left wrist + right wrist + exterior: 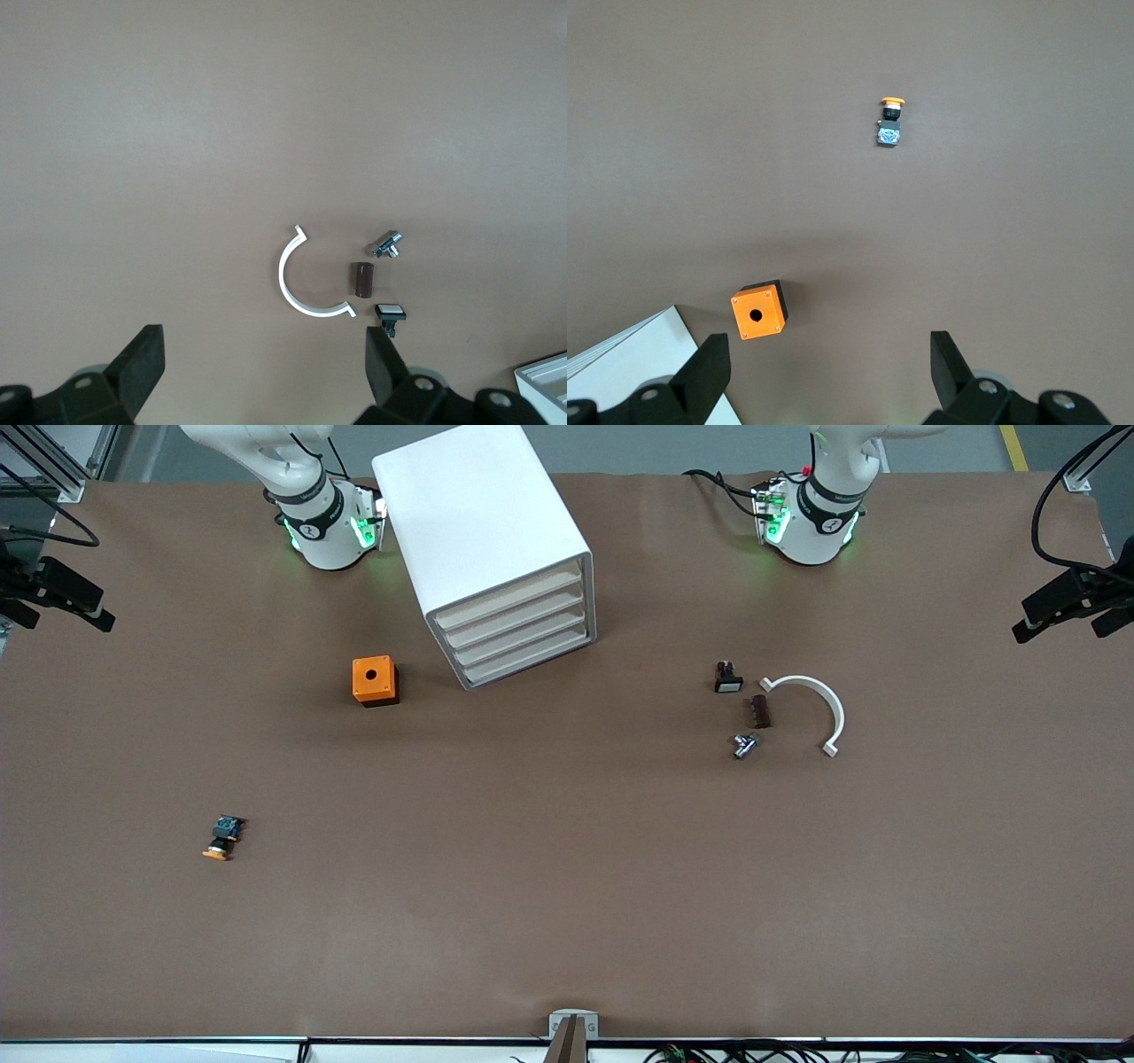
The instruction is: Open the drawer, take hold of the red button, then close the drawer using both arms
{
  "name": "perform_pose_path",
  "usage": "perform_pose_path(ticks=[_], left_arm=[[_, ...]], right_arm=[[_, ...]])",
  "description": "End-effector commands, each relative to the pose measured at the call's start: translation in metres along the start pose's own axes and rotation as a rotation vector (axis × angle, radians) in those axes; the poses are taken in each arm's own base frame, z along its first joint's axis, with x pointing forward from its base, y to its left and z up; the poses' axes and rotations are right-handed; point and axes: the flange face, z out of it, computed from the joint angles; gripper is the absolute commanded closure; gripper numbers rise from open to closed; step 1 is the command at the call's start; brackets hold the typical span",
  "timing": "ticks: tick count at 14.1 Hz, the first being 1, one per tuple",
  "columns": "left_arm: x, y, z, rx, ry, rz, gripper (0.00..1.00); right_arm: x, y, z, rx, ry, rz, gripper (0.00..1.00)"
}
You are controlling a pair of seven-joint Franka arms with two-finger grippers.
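Note:
The white cabinet [483, 522] stands between the two arm bases, and its four drawers are all shut. The drawer [509, 599] is the uppermost one. The red-capped button is not in view. My left gripper [264, 367] is open and empty, high over the table by the left arm's base [811, 518]. My right gripper [828, 372] is open and empty, high over the table by the right arm's base [323, 522], beside the cabinet's corner [620, 372]. Both grippers show in the front view.
An orange box with a hole [375, 680] sits beside the cabinet. An orange-capped button [221, 839] lies nearer the camera. Toward the left arm's end lie a black white-faced button [727, 678], a brown piece [760, 711], a metal part [742, 745] and a white arc [819, 708].

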Motion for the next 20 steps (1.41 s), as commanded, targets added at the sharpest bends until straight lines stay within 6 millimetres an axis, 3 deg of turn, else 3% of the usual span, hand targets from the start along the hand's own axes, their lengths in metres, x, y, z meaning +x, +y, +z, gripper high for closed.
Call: perform_pose_path(ticks=[1, 7, 9, 11, 13, 18, 20], left_arm=[[0.002, 0.000, -0.005, 0.000, 0.000, 0.001, 0.00], [0.008, -0.002, 0.006, -0.001, -0.022, -0.004, 0.00], [0.019, 0.003, 0.035, 0.007, -0.082, -0.002, 0.00], [0.021, 0.020, 0.051, 0.011, -0.129, 0.028, 0.00], [0.018, 0.054, 0.077, 0.018, -0.235, 0.054, 0.00], [0.004, 0.191, 0.147, 0.093, -0.358, -0.015, 0.00], [-0.007, 0.227, 0.169, 0.134, -0.387, -0.082, 0.00]], right_arm=[[-0.009, 0.003, -0.003, -0.009, 0.007, 0.000, 0.00], [-0.009, 0.003, -0.002, -0.010, -0.007, 0.000, 0.00], [-0.009, 0.003, -0.005, -0.010, -0.001, 0.002, 0.00], [-0.009, 0.003, -0.006, -0.010, -0.002, 0.002, 0.00], [-0.008, 0.003, -0.007, -0.010, 0.001, 0.002, 0.00], [-0.008, 0.003, -0.007, -0.011, 0.001, 0.003, 0.00], [-0.008, 0.003, -0.007, -0.011, 0.001, 0.002, 0.00]])
